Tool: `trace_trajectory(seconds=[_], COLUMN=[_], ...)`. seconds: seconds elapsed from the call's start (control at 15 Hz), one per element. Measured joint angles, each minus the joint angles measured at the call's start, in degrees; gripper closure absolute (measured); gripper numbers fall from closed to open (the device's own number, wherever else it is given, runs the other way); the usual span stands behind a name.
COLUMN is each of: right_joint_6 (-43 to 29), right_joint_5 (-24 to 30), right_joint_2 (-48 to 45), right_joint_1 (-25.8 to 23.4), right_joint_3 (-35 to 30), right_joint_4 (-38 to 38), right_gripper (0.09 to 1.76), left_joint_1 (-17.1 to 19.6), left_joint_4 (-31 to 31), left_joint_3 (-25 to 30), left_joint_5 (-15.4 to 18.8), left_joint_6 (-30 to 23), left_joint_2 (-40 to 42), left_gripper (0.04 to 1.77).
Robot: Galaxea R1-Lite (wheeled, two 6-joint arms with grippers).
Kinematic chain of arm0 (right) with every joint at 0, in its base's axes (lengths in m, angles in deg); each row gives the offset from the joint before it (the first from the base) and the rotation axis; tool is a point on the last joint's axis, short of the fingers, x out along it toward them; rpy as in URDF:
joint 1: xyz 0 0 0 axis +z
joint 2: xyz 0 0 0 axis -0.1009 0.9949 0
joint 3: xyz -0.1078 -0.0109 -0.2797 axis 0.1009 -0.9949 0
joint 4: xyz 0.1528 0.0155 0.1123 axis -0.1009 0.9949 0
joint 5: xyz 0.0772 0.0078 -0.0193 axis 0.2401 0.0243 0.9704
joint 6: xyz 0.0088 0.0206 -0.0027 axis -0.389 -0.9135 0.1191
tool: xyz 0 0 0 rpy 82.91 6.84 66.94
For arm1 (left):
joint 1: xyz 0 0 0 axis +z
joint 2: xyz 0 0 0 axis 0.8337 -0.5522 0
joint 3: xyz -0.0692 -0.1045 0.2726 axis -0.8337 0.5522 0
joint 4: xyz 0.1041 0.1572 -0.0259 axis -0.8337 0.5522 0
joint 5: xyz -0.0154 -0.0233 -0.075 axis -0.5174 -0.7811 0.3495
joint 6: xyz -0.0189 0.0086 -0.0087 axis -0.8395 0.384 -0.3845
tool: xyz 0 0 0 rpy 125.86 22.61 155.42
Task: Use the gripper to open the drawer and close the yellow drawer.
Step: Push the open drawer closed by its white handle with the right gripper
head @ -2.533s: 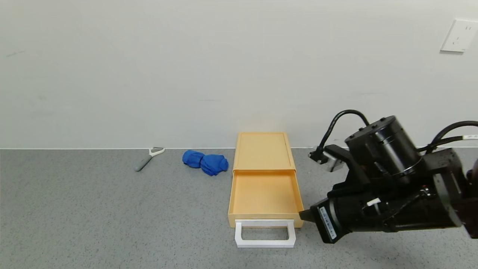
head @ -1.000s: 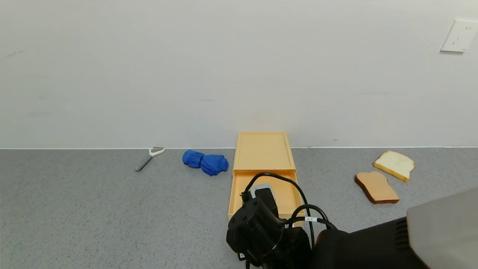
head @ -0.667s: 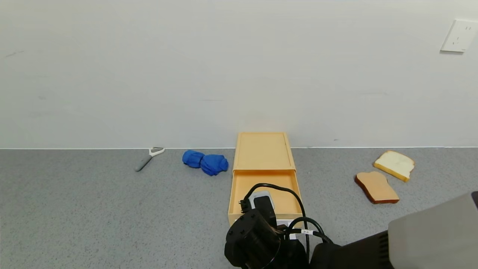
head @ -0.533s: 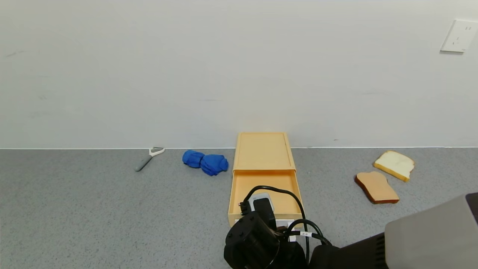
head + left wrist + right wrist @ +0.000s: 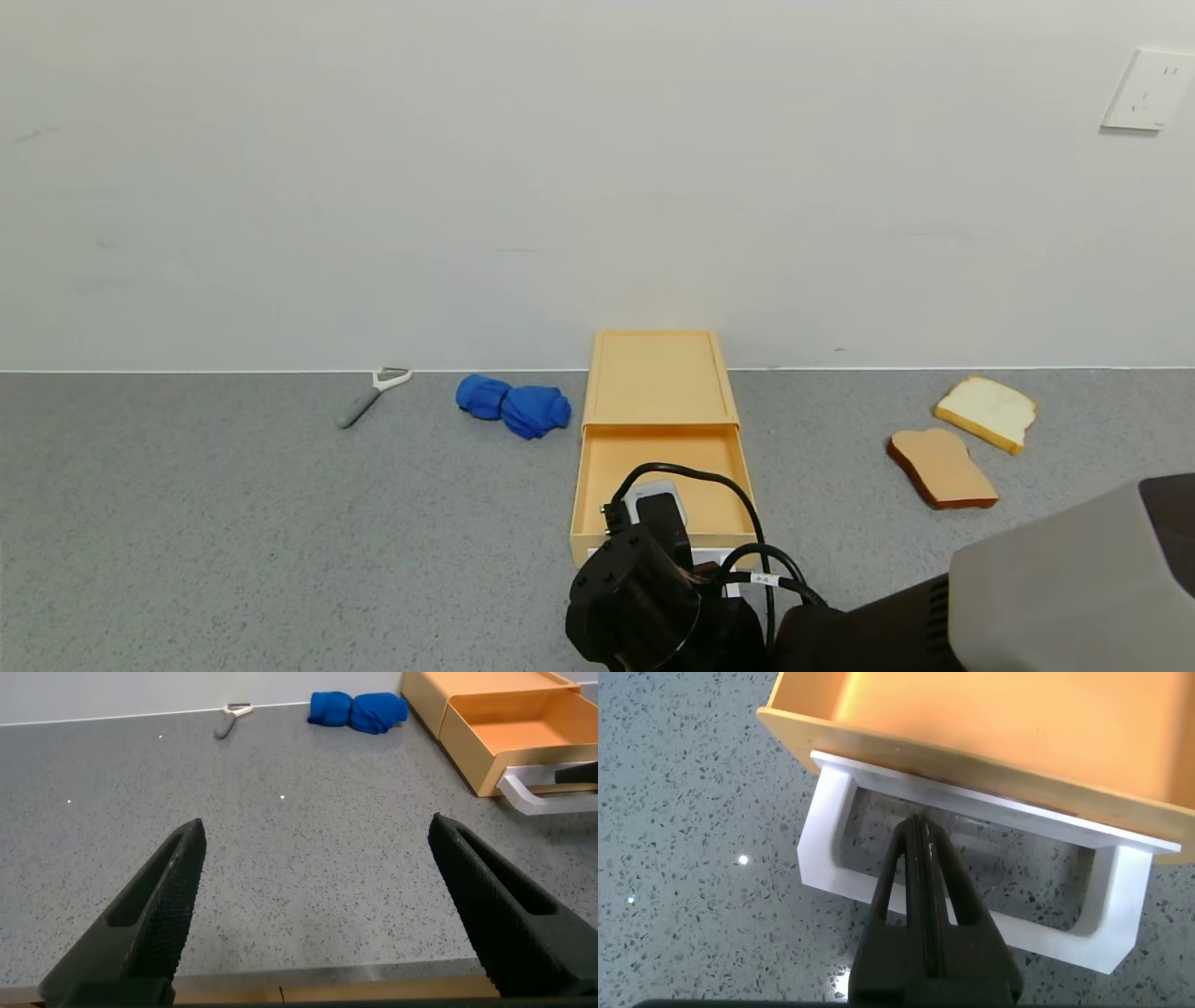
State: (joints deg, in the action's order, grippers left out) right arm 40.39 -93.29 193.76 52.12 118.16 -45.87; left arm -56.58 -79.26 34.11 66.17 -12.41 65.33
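I see my right tool (image 5: 920, 831) pressed together, its tip inside the white handle (image 5: 831, 803) of the open drawer (image 5: 658, 471); my left tool (image 5: 318, 896) is spread above the table (image 5: 308, 859).

Head cam high, wall-facing; wrist cams low, right prob. nearest; shared: open drawer (image 5: 661, 467) front.

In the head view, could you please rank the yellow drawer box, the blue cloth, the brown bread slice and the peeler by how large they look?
1. yellow drawer box, pulled open
2. blue cloth
3. brown bread slice, close to the cloth; it lies nearer the camera, so this order is unsure
4. peeler, clearly smallest
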Motion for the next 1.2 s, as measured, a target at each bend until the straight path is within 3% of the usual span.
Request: trace_trajectory(seconds=[1.2], right_joint_6=[8.08], right_joint_5=[0.52], right_joint_2=[0.56], right_joint_1=[-4.88], right_joint_3=[1.57], right_joint_4=[-3.57], right_gripper=[1.73], left_joint_1=[0.00], left_joint_4=[0.00], left_joint_3=[0.00], left_joint_5=[-0.02], left_joint_6=[0.00], left_joint_2=[0.00], left_gripper=[0.09])
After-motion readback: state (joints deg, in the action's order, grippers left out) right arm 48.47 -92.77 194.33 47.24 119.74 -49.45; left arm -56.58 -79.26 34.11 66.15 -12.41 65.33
